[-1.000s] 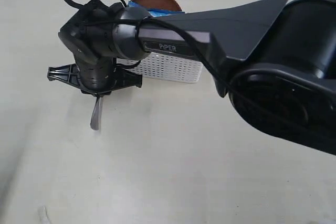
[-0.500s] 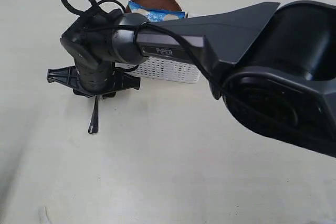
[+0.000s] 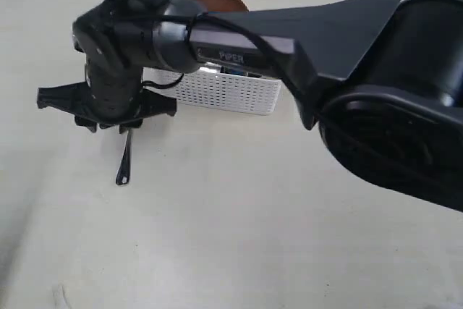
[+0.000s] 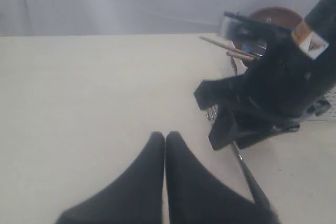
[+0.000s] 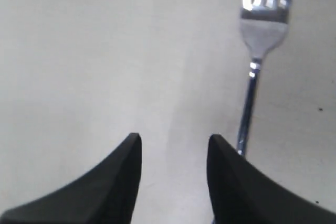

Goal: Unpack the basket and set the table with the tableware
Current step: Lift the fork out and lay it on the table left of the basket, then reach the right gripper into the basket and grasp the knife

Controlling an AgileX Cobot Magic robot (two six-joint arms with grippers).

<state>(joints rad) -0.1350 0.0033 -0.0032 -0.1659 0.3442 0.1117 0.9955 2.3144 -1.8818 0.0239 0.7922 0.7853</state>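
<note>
Right wrist view: right end effector (image 5: 174,141) hangs open and empty, the fork (image 5: 251,93) flat on the tabletop (image 5: 79,51) just beside it, seemingly laid as table setting; left end effector (image 4: 165,139) sits closed.

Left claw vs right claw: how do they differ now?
The black left claw is shut tight; the black right claw stands open. The left hangs over plain cream-white table; the right sits over a shiny steel fork lying flat. Both are empty.

Soft, even light covers the plain cream-white bench (image 3: 253,236) with faint shadows, while the shiny steel fork (image 5: 261,32) glares and looks blurred close up.
</note>
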